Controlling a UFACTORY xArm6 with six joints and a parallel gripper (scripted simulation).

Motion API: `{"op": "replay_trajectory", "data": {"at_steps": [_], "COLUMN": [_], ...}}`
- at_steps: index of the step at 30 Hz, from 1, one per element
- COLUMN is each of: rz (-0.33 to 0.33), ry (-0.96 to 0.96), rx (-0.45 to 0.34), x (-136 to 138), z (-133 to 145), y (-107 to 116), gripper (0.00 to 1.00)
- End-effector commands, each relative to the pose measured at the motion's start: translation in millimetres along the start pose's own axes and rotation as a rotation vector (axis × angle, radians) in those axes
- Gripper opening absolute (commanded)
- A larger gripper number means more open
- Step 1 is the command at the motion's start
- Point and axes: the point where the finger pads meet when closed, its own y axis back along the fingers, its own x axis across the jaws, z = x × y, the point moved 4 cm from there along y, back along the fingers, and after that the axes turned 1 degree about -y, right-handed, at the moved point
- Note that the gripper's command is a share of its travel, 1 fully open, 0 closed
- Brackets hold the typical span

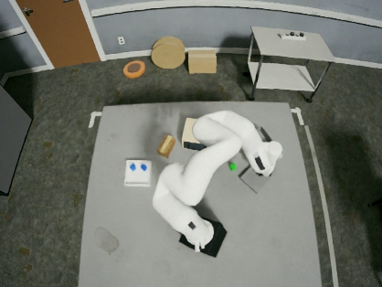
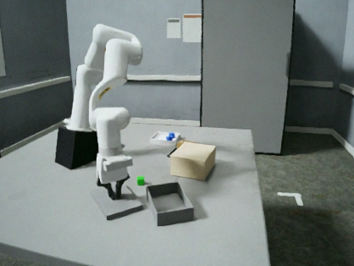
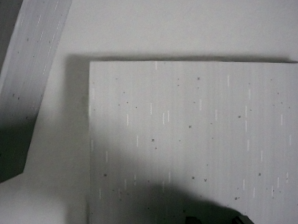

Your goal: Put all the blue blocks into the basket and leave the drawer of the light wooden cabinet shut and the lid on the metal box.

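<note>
My gripper (image 2: 114, 197) (image 3: 216, 220) points down over the grey lid (image 1: 256, 184) (image 2: 120, 209) (image 3: 190, 115), fingers close together around its small knob, which they mostly hide. The lid lies flat on the table. The metal box (image 2: 174, 218) (image 3: 41, 55) stands open beside it, with a bare floor where it shows. The basket (image 1: 137, 185) is white and shallow; two blue blocks (image 1: 132, 167) (image 1: 143, 167) (image 2: 170, 136) are in it. The light wooden cabinet (image 1: 189, 125) (image 2: 192, 163) has a dark front (image 1: 194, 146); the arm partly hides it, and I cannot tell whether its drawer is fully shut.
A green block (image 1: 232, 166) (image 2: 141, 180) lies on the table near the lid, on the robot's side of the metal box. A brown wooden object (image 1: 166, 145) with a lighter middle stands between the basket and the cabinet. The arm's black base (image 1: 218, 238) (image 2: 75, 148) stands at the table's robot side.
</note>
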Motion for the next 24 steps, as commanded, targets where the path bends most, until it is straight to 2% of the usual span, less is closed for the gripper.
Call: {"op": "replay_trajectory", "data": {"at_steps": [1, 16, 24], "rz": [0.0, 0.0, 0.0], "ry": [0.0, 0.0, 0.0], "rx": [0.003, 0.003, 0.003], "x": [0, 0, 0], "z": [-1, -1, -1], "y": [1, 7, 26], "gripper": [0.0, 0.0, 0.0]}}
